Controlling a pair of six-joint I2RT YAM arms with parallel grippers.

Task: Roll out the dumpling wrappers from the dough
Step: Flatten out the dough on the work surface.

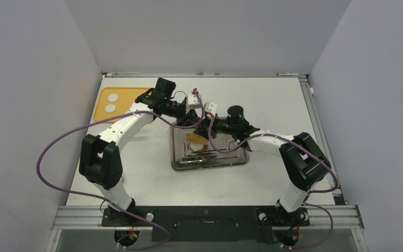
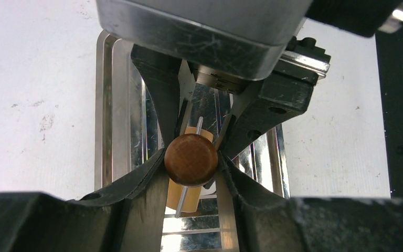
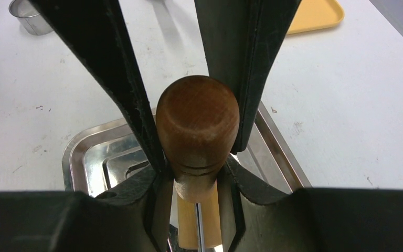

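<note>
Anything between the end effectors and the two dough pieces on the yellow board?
Nothing blocks them, but the left end effector and right end effector each clamp a rolling pin handle over the metal tray. The dough sits uncovered on the yellow board, beside the left arm.

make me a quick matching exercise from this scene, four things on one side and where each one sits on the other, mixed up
Things:
1. dough pieces
2. rolling pin
3. metal tray
4. metal ring

Places:
a. held by the left gripper and the right gripper
b. standing alone on the bare tabletop, away from the tray
c. on the yellow board at the table's far left
d. mid-table, beneath both grippers

Pairs: 1-c, 2-a, 3-d, 4-b
</note>
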